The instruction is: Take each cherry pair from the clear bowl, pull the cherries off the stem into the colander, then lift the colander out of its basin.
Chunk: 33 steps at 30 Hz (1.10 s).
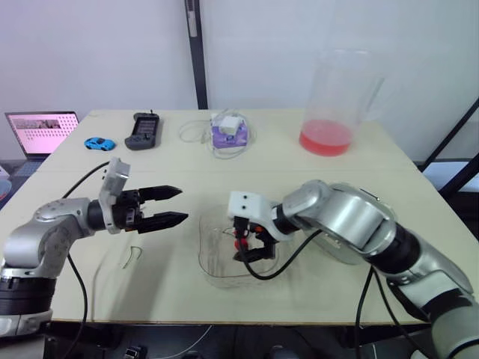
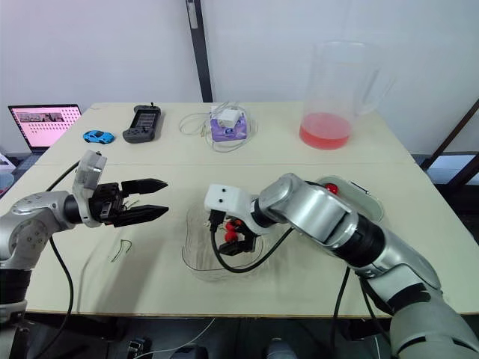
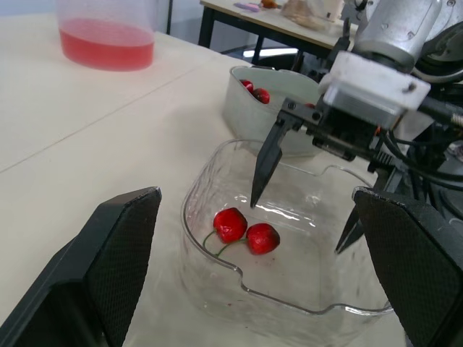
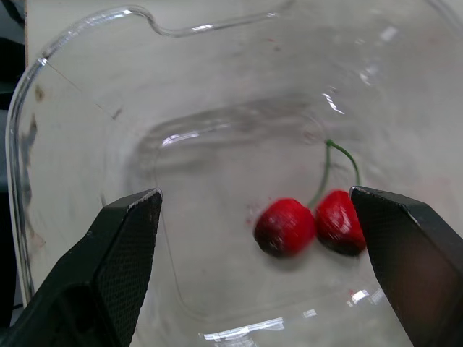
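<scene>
The left arm bends at the elbow and the left claw [image 1: 182,204] hovers over the table [image 1: 314,172], fingers apart, aimed sideways at the clear bowl [image 1: 211,271]. A cherry pair [image 4: 311,224], joined at the stem, lies on the bowl's floor. The right arm curls in from the right, and the right claw [image 3: 296,225] points down into the bowl, fingers spread above the cherries, gripping nothing. Just right of the bowl sits the colander [image 3: 239,108], with cherries inside.
</scene>
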Each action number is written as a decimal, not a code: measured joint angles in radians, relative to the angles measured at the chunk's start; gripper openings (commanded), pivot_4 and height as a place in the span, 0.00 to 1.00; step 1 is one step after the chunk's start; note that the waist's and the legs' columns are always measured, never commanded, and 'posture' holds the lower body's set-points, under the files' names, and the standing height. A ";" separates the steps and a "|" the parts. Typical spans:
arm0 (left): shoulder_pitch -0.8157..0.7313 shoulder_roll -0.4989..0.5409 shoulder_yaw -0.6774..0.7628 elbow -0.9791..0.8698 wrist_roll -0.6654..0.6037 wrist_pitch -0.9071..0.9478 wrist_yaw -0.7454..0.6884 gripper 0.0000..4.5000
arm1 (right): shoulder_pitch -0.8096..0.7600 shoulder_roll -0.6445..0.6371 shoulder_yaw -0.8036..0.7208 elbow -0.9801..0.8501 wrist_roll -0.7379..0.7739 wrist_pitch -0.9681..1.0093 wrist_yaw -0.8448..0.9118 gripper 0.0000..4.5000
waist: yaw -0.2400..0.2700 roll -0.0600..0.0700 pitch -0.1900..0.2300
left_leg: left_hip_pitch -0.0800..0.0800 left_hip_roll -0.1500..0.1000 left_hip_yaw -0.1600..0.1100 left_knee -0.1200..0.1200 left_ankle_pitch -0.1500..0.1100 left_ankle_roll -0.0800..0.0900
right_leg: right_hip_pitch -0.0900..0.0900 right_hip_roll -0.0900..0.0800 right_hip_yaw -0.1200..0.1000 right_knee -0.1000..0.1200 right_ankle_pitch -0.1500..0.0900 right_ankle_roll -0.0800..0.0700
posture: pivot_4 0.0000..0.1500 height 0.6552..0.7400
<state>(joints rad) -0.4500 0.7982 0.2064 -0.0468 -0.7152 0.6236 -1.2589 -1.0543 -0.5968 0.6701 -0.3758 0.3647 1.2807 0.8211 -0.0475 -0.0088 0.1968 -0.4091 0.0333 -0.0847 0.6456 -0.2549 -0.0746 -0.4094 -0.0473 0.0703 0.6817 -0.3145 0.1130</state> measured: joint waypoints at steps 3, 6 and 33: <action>0.013 0.007 0.012 -0.009 -0.006 0.004 0.003 1.00 | -0.003 0.012 0.016 0.020 -0.012 0.001 -0.010 0.99 | 0.000 0.000 0.000 | 0.000 0.000 0.000 0.000 0.000 0.000 | 0.000 0.000 0.000 0.000 0.000 0.000 | 1.00 0.92; 0.020 0.009 0.014 -0.022 -0.014 0.006 0.012 1.00 | -0.003 0.033 0.036 0.043 -0.026 -0.002 -0.015 0.99 | 0.000 0.000 0.000 | 0.000 0.000 0.000 0.000 0.000 0.000 | 0.000 0.000 0.000 0.000 0.000 0.000 | 1.00 0.92; 0.053 0.024 0.019 -0.055 -0.017 0.003 0.040 1.00 | -0.002 0.042 0.132 0.167 -0.154 -0.092 0.018 0.59 | 0.000 0.000 0.000 | 0.000 0.000 0.000 0.000 0.000 0.000 | 0.000 0.000 0.000 0.000 0.000 0.000 | 1.00 0.92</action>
<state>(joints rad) -0.3968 0.8225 0.2255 -0.1020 -0.7317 0.6270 -1.2186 -1.0561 -0.5546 0.8021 -0.2091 0.2104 1.1884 0.8393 -0.0480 -0.0089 0.1968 -0.4091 0.0332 -0.0848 0.6454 -0.2549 -0.0746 -0.4095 -0.0472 0.0702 0.6817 -0.3145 0.1130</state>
